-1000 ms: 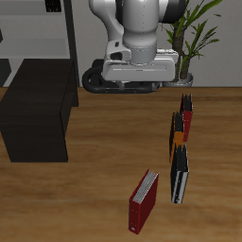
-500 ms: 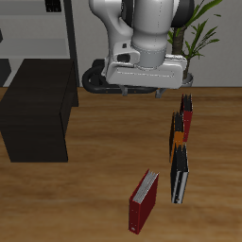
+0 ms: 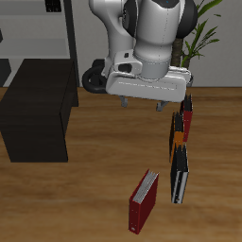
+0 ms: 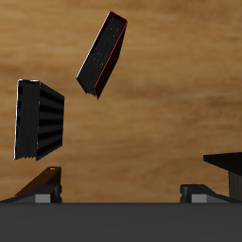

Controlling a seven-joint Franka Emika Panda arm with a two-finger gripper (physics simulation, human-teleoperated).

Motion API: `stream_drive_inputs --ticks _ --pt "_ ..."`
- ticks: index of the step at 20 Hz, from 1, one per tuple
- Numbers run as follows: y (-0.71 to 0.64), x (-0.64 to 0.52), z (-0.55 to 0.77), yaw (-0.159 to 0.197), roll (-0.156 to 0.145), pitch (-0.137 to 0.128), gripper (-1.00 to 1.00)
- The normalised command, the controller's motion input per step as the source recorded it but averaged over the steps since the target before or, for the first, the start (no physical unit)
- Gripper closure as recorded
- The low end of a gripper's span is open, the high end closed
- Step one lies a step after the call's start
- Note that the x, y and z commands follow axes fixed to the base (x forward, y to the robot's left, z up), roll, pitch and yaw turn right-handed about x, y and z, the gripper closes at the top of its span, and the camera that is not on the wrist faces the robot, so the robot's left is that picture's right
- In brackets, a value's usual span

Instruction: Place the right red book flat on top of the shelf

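Observation:
The right red book (image 3: 144,201) stands tilted on its edge near the table's front edge, its white page block facing up. In the wrist view it (image 4: 102,55) shows as a dark slab with a red rim. The shelf (image 3: 38,106) is a low black cabinet beside the robot, and its corner (image 4: 227,168) shows in the wrist view. My gripper (image 3: 142,103) hangs open and empty above the table, well behind the red book and beside the shelf. Its fingertips (image 4: 196,192) are spread wide.
A black book (image 3: 179,176) (image 4: 40,118) stands next to the red one. An orange book (image 3: 177,132) (image 4: 43,178) and a slim red book (image 3: 186,112) stand farther back. A grey open-frame rack (image 3: 66,38) and a potted plant (image 3: 194,38) stand at the back.
My gripper has come lower and forward, shifting a little toward the row of books. The books and the shelf have not moved.

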Motion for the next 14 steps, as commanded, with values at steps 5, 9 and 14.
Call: stream_drive_inputs --ticks 5,9,14 --pt "0.07 0.35 -0.05 -0.009 0.013 -0.023 -1.00" --pt "0.10 0.33 0.01 -0.001 0.031 -0.037 -1.00" --pt "0.09 0.31 0.03 -0.053 0.033 -0.024 -1.00"
